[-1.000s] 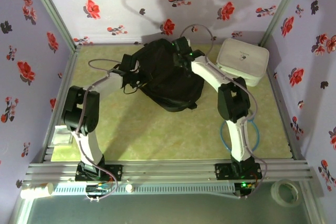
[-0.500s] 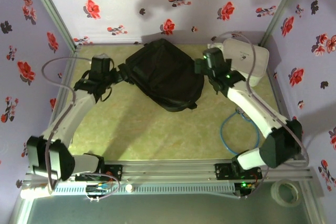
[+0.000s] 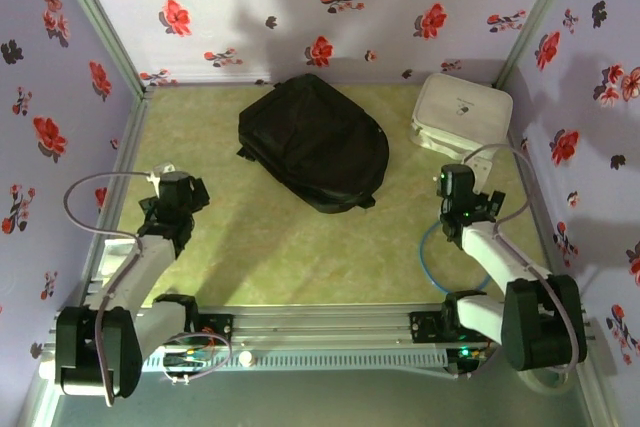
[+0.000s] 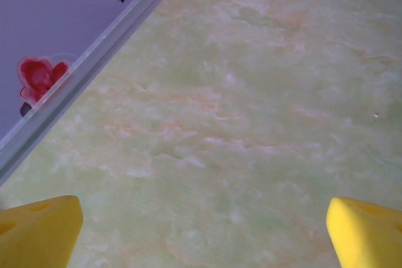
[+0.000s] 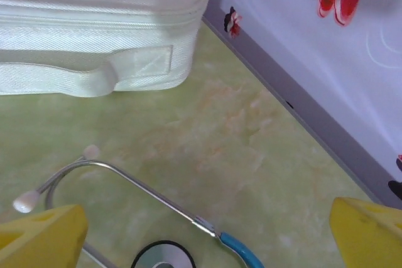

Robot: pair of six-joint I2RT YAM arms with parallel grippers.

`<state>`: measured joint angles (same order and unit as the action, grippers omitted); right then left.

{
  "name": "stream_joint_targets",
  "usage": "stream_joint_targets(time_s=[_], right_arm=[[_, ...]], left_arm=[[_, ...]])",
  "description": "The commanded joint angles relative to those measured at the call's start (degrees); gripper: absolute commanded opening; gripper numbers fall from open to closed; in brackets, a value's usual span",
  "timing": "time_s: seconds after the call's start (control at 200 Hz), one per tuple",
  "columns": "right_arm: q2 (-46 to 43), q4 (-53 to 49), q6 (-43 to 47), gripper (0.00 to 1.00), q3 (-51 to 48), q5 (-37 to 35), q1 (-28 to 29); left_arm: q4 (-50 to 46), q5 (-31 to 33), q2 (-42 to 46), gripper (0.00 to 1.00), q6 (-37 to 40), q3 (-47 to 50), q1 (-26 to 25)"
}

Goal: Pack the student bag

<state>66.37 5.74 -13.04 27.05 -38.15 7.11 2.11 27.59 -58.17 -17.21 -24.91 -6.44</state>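
Top external view: the bag point(image 3: 314, 142) is seen lying flat on the green surface point(image 3: 300, 247), in the upper middle of the frame, close to the back wall. It is black and it is the biggest thing there. A white case point(image 3: 462, 115) is set in the upper right, beside the bag but not touching it.

The left tool point(image 3: 172, 190) is seen at the middle left of the frame, well apart from the bag. The right tool point(image 3: 457, 185) is seen at the middle right, just below the case and also well apart from the bag. A stethoscope point(image 3: 440, 247) with a blue tube is laid on the surface by the right arm. A tape roll point(image 3: 548, 365) is seen in the lower right corner, off the surface.

On the left wrist view, two yellow fingers point(image 4: 38, 233) are seen in the lower corners, spread wide apart, with bare surface between them. A wall with a red flower is seen in the upper left.

On the right wrist view, the yellow fingers point(image 5: 41, 236) are also spread wide apart and nothing is held. The case is seen in the upper left, with its strap on the near side. The stethoscope's metal tube, ear tips and round disc are seen along the bottom.
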Motion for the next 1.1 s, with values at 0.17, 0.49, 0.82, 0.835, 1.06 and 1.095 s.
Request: stream_joint_targets(time_s=[0.17, 0.49, 0.82, 0.835, 1.06, 1.095], right_arm=[[7.11, 25.67, 5.94, 0.99, -5.35, 6.33, -0.52], [11.99, 38.09, 10.3, 0.99, -6.74, 15.01, -0.54], [18.95, 47.9, 11.37, 0.99, -8.06, 18.19, -0.83], [19.27, 48.48, 11.37, 0.99, -8.1, 18.24, -0.87], [23.48, 51.54, 10.05, 0.99, -7.72, 20.7, -2.55], [23.73, 51.76, 10.07, 0.99, -7.54, 20.83, -2.61]], left_arm=[[30.31, -3.26, -7.63, 1.0, 12.47, 7.44, 1.16], [42.15, -14.55, -14.03, 1.0, 17.83, 8.83, 2.69], [53.8, -22.79, -23.06, 0.99, 18.13, 9.27, 5.21], [54.09, -22.83, -23.5, 0.99, 18.17, 9.14, 5.21], [57.12, -22.75, -30.38, 1.0, 18.42, 7.28, 5.21], [55.21, -22.24, -29.99, 1.0, 18.25, 5.97, 5.27]])
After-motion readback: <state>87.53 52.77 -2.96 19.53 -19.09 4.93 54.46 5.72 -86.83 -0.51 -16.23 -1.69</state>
